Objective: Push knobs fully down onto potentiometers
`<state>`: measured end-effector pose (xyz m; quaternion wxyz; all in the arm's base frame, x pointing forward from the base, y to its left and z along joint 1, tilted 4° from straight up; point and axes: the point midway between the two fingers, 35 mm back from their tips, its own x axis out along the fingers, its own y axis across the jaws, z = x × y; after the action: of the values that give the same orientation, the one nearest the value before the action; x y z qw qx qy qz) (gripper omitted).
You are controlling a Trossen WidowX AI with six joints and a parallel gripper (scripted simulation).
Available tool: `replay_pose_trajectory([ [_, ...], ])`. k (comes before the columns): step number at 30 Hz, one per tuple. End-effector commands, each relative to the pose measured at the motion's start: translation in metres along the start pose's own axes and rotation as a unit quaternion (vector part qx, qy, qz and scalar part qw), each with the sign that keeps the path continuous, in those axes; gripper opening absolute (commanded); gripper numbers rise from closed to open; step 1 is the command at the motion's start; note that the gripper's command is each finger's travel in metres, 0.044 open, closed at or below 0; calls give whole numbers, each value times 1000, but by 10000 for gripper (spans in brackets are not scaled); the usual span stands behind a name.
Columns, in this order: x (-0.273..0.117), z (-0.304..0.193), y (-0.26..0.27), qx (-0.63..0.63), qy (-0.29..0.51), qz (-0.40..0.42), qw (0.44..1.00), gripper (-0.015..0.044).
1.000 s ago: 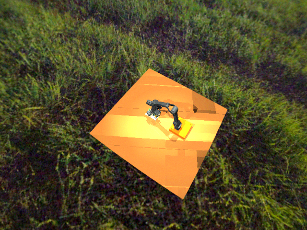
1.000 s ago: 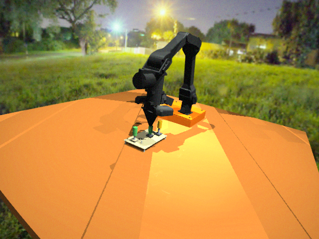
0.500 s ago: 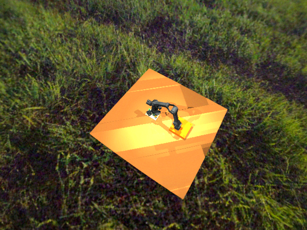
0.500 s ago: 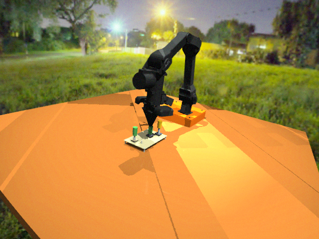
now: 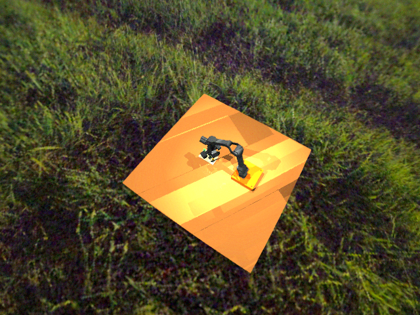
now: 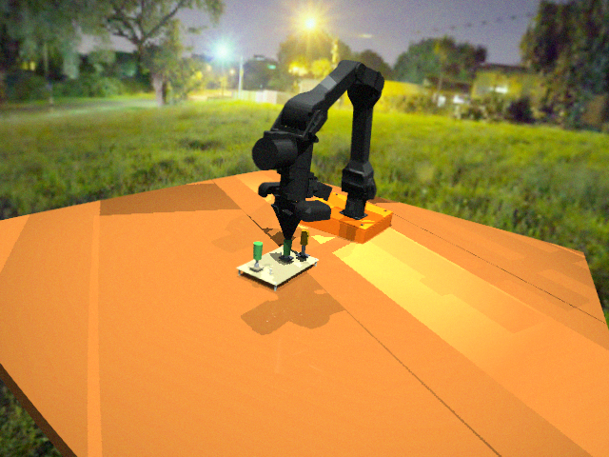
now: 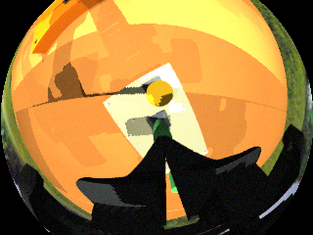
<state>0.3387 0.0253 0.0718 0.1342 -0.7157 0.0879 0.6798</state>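
Between the tabletop's upper-left edge and its middle, a closed black gripper (image 5: pixel 210 156) (image 6: pixel 288 238) (image 7: pixel 162 140) pointing down at the middle green knob (image 6: pixel 286 247) (image 7: pixel 161 129), on a pale circuit board (image 5: pixel 212 161) (image 6: pixel 275 276) (image 7: pixel 188 134)

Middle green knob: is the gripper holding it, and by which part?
No, nothing is held. The gripper is shut, its tips at the top of the middle green knob, not around it.
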Motion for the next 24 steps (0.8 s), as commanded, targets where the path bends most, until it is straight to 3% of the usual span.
replay_pose_trajectory([
  [1,-4,0,-1,1,-2,-2,1000,0],
  [6,-12,0,-1,1,-2,-2,1000,0],
  [14,-7,0,0,1,-4,2,1000,210],
  [22,-27,-33,-8,-27,0,-1,1000,0],
  [24,-35,-47,-10,-42,0,-1,999,0],
])
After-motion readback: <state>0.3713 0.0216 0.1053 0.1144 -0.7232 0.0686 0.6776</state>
